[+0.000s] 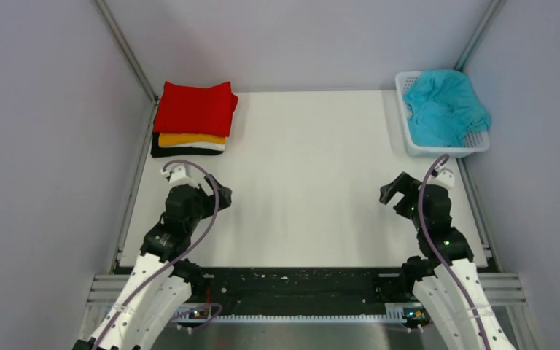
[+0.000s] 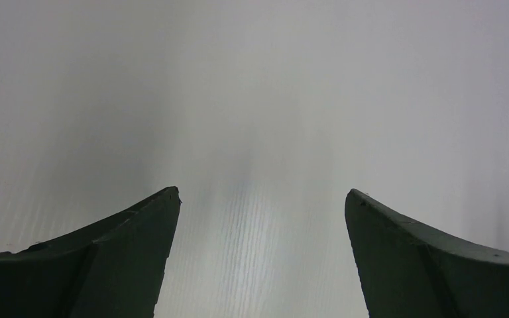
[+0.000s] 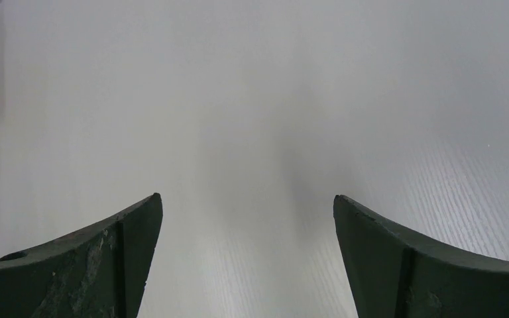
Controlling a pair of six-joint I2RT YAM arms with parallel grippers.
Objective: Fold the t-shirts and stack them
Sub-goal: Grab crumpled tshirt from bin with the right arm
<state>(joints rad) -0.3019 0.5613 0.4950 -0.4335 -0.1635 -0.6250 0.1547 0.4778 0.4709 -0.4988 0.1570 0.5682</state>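
Turquoise t-shirt (image 1: 445, 106): crumpled in mesh basket (image 1: 437, 152).
Folded t-shirts (image 1: 193, 117): stacked, far-left corner of table (image 1: 306, 182).
Left gripper (image 2: 262, 192): spread.
Right gripper (image 3: 247, 196): spread.

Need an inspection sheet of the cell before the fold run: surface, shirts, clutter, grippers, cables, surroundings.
Surface: white table, bare in the middle.
Job's things: folded stack far left, red on top, then orange, white, black; turquoise tee crumpled in the basket, far right.
Clutter: nothing seen.
Grippers: left gripper and right gripper open, empty, over the table.
Cables: left arm cable and right arm cable looped along the arms, no snag seen.
Surroundings: grey walls on three sides.
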